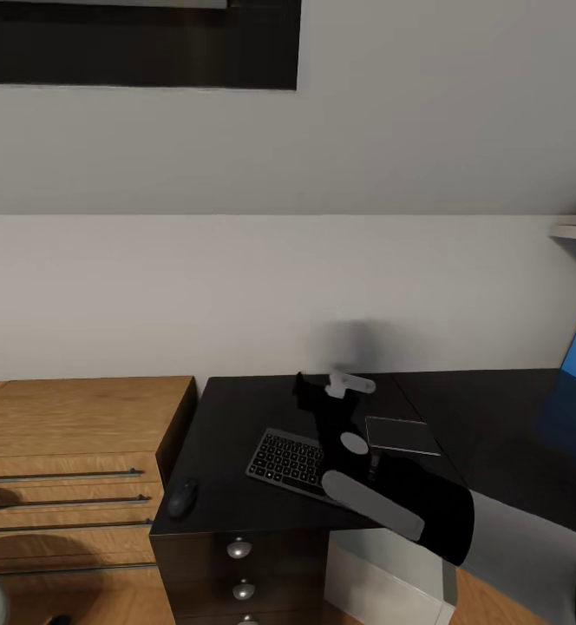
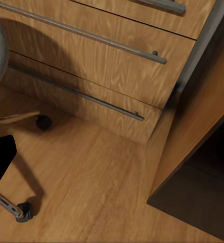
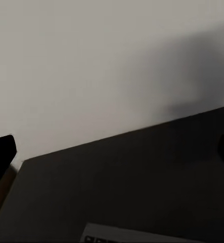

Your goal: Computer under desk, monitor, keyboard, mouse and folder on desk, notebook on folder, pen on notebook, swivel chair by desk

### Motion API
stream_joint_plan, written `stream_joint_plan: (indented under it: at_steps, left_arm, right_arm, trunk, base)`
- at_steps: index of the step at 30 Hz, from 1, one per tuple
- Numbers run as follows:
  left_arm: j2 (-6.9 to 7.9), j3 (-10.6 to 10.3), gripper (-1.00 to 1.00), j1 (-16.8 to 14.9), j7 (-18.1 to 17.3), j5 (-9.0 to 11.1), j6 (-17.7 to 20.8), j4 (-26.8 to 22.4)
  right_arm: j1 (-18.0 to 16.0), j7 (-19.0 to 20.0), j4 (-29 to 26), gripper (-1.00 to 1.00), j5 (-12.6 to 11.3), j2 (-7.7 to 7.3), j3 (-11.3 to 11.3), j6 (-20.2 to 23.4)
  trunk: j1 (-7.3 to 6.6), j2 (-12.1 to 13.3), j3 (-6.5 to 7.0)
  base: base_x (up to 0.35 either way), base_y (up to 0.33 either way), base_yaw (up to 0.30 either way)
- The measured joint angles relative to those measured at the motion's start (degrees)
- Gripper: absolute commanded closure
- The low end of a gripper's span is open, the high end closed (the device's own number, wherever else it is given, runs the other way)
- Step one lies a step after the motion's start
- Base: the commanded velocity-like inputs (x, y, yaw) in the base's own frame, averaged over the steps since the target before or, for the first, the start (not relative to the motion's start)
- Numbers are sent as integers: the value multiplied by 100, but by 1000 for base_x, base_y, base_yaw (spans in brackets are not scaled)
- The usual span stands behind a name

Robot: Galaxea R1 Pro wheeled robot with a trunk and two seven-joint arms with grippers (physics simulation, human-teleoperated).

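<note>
A pale grey wall backs a glossy black tabletop [image 1: 236, 408] that butts against a light wooden dresser with long bar handles [image 1: 71, 451]. On the tabletop lies the slim grey keyboard with dark keys [image 1: 285, 460], its long axis running along the front edge but skewed, so that its far end is lost under the right arm. The small dark rounded mouse [image 1: 182, 497] sits well apart from it at the front corner by the dresser, its long axis pointing roughly away from the robot toward the wall. A thin pale flat rectangular thing [image 1: 401, 434] rests just beyond the arm; I cannot tell what it is.

The right claw [image 1: 305, 392] is stretched over the back of the tabletop, beyond the keyboard, so both keyboard and mouse lie back toward the robot from it, the mouse off to the left. In the right wrist view its dark fingertips [image 3: 0, 159] stand wide apart, holding nothing. The left claw's state I cannot tell; its wrist view looks down at the wooden floor [image 2: 91, 187] and a chair caster [image 2: 24, 211]. The right arm seems the nearer to the keyboard
</note>
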Motion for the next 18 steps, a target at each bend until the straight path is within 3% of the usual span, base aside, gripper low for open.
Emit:
stream_joint_plan:
  at_steps: [9, 18]
  left_arm:
    - [0, 1, -100, 1, 1, 7, -1, 1]
    - [7, 3, -100, 1, 0, 8, 1, -2]
  right_arm:
    - [20, 0, -248, -100, 8, 2, 28, -8]
    - [24, -18, -247, -100, 9, -5, 18, -9]
  trunk:
    - [0, 0, 0]
    - [3, 1, -1]
  base:
    - [-30, 23, 13]
    - [-261, 202, 242]
